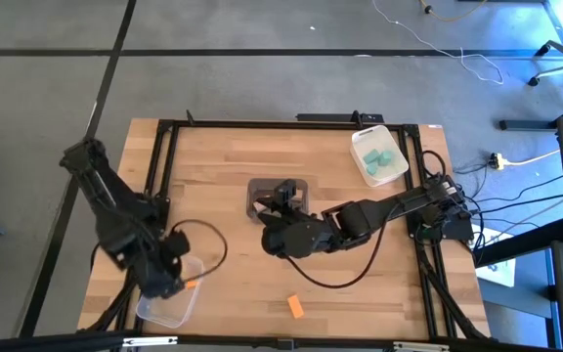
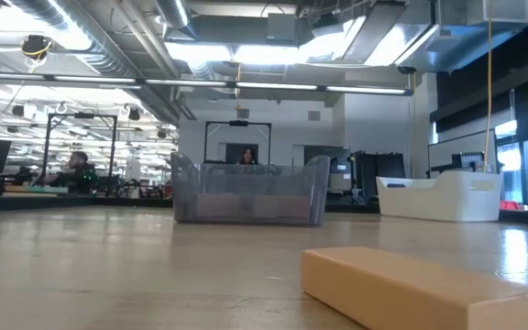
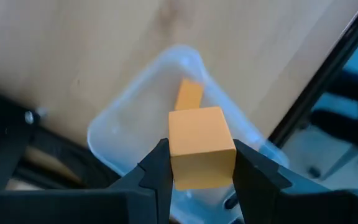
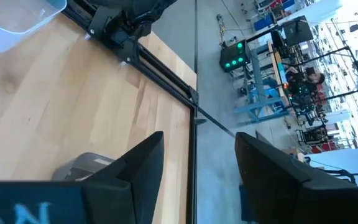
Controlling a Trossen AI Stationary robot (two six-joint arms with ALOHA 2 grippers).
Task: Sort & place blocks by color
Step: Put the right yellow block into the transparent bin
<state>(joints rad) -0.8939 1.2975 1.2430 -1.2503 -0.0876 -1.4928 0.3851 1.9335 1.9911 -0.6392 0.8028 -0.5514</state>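
My left gripper (image 3: 201,155) is shut on an orange block (image 3: 201,140) above the clear bin (image 3: 123,121) at the table's near left corner (image 1: 167,308). A second orange block (image 3: 189,94) lies inside that bin. A third orange block (image 1: 295,307) lies flat on the table near the front edge and shows large in the low view (image 2: 420,289). Teal blocks (image 1: 377,156) lie in the white bin (image 1: 362,137) at the far right. My right gripper (image 4: 197,168) hangs open and holds nothing above the dark grey bin (image 1: 254,189) at mid-table. My left gripper pinches the orange block by two opposite sides (image 3: 176,155) between its two fingers. The fingers come from above and point steeply down. The block is lifted clear, directly over the clear bin's opening.
The grey bin (image 2: 250,192) and the white bin (image 2: 447,197) stand toward the far side in the low view. A black frame (image 1: 164,166) runs along the table's left, far and right edges. Bare wood lies between the bins and the front edge.
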